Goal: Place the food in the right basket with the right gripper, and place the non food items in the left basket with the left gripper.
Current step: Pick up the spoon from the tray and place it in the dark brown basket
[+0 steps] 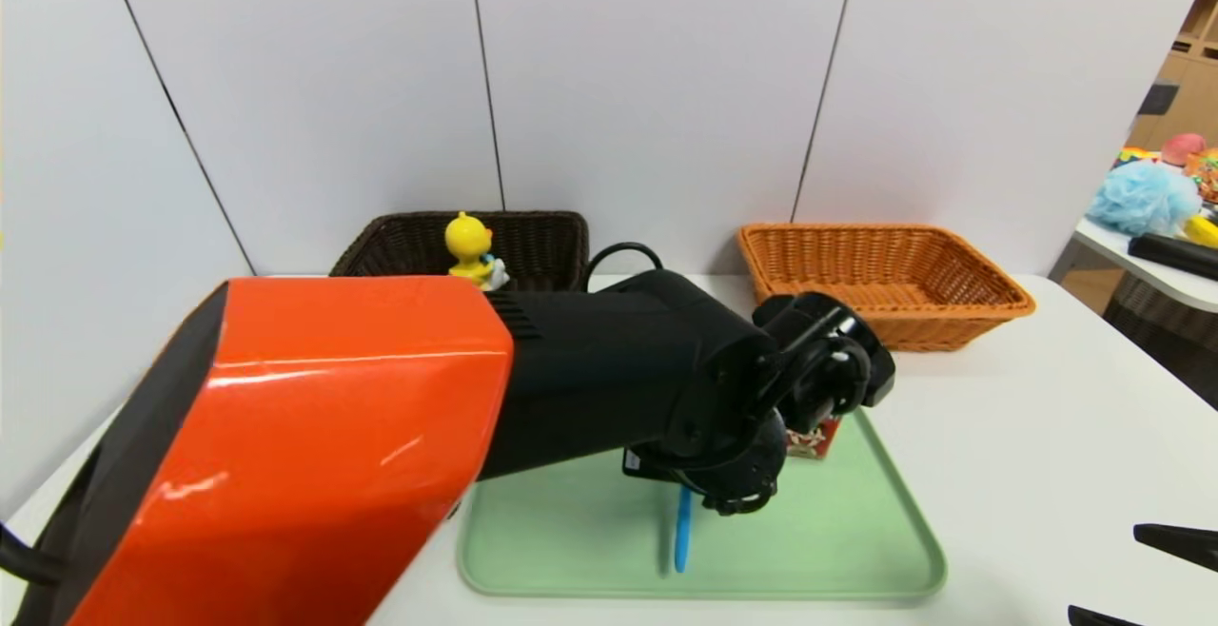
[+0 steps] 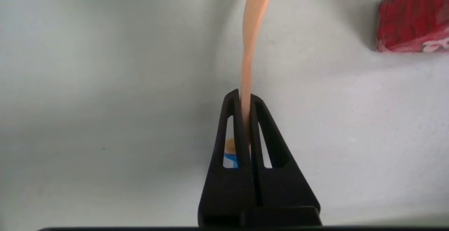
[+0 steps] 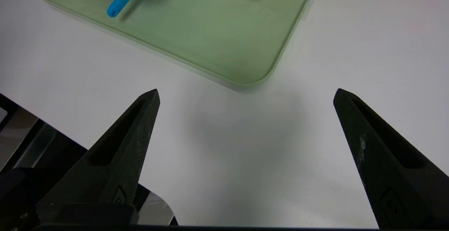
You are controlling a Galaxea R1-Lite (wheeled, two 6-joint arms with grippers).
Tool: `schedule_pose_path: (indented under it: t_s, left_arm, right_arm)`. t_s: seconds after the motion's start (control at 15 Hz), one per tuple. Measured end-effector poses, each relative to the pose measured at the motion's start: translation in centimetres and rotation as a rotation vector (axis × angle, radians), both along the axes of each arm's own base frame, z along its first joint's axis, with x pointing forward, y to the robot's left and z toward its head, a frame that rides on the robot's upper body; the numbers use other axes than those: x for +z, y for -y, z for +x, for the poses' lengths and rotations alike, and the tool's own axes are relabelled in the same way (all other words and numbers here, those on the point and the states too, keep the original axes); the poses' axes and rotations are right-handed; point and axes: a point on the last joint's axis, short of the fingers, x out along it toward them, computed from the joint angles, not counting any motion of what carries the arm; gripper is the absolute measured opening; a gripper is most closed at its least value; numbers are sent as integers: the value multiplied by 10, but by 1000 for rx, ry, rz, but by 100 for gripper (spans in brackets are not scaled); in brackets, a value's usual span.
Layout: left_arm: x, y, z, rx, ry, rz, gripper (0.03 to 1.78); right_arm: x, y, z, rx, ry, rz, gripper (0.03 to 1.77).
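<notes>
White panels (image 1: pixel 657 65) with thin dark seams stand behind a white table (image 1: pixel 1075 398), on which a pale green tray (image 1: pixel 809 550) lies. Behind the tray, the dark woven basket (image 1: pixel 542 236) is set on the left and the orange-brown woven basket (image 1: pixel 837 269) on the right. A yellow duck figure (image 1: pixel 468 244) is seen at the dark basket, while nothing is seen inside the orange-brown one. At the right edge of the head view, a blue mesh puff (image 1: pixel 1145 196) is placed among other things on a side surface.

The left gripper (image 2: pixel 245 93) is held low over the tray, its fingers pressed onto a slim peach-coloured strip (image 2: pixel 250 34) that is pinched between them. A blue handle (image 1: pixel 683 531) is seen on the tray side of the left arm, partly hidden by it. A red box (image 1: pixel 815 440) is left on the tray, apart from the left gripper's fingers. The right gripper (image 3: pixel 246 90) is parked over the table just beyond the tray's near right corner, its fingers spread wide with nothing between them.
</notes>
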Motion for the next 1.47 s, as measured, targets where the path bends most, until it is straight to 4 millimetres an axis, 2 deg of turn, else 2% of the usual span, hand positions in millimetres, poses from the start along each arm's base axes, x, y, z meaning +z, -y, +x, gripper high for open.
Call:
schedule_pose_path:
  t_s: [0.13, 0.47, 0.73, 1.13, 1.47]
  left_arm:
    - [16, -16, 9, 36, 27, -12, 6]
    - [63, -79, 48, 159, 114, -37, 6]
    - [92, -125, 68, 223, 185, -43, 6]
    - [109, -165, 104, 204, 328, 16, 6]
    - [110, -194, 121, 20, 329, 146, 6]
  right_arm:
    - [-1, 0, -2, -1, 5, 0, 171]
    - [0, 0, -3, -1, 17, 2, 171]
    - [0, 0, -2, -1, 16, 2, 171]
    - [-4, 1, -2, -5, -2, -2, 171]
    - [-8, 2, -3, -24, -16, -4, 171]
